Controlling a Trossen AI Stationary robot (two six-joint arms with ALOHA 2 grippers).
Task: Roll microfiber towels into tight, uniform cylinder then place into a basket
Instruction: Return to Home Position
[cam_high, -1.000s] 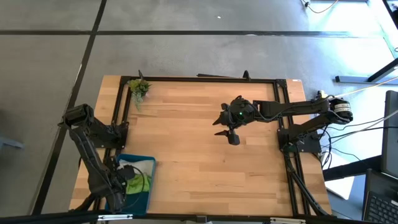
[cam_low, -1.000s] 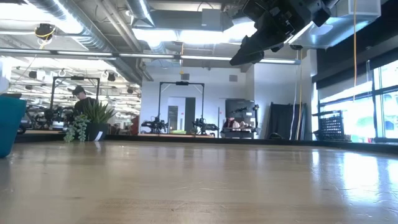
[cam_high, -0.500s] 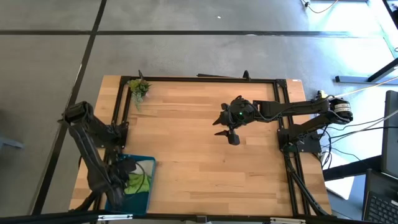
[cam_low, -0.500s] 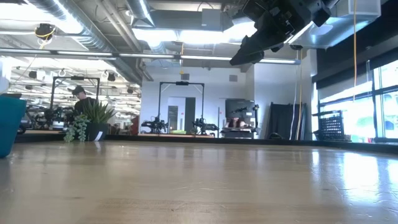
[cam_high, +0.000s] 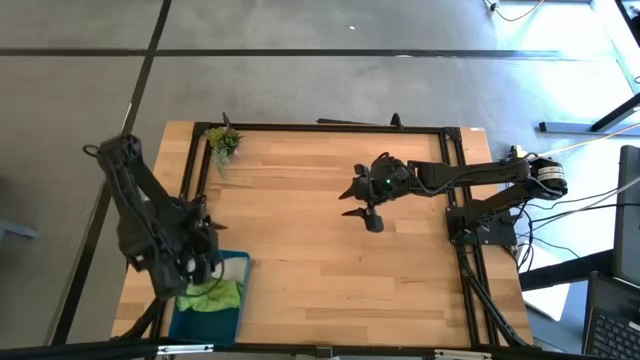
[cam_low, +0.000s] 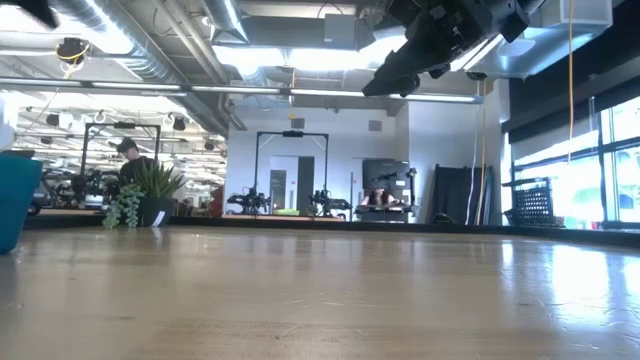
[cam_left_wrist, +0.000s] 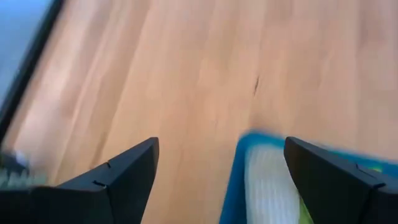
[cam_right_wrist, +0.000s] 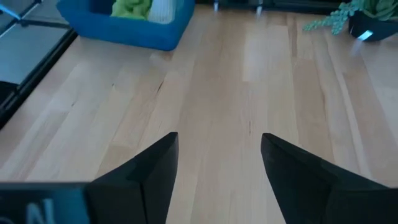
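The teal-blue basket (cam_high: 232, 312) stands at the table's near left corner. The lime green towel (cam_high: 216, 296) lies in it, and the light towel (cam_right_wrist: 164, 7) lies beside the green one (cam_right_wrist: 133, 6). My left gripper (cam_high: 204, 262) is open and empty, above the basket's far end; its wrist view shows the basket's rim (cam_left_wrist: 231, 186) and the light towel (cam_left_wrist: 267, 186) between its fingers (cam_left_wrist: 124, 174). My right gripper (cam_high: 364, 204) hangs open and empty high over the table's middle, as the low view (cam_low: 405, 72) shows.
A small potted green sprig (cam_high: 223, 140) stands at the table's far left corner, also in the low view (cam_low: 145, 195). A black frame (cam_high: 330, 127) runs along the table's edges. Bare wood (cam_high: 330, 260) lies between the basket and the right arm.
My left gripper has risen out of the basket and drawn back toward the table's far edge, its arm swinging up. The green towel has stayed in the basket.
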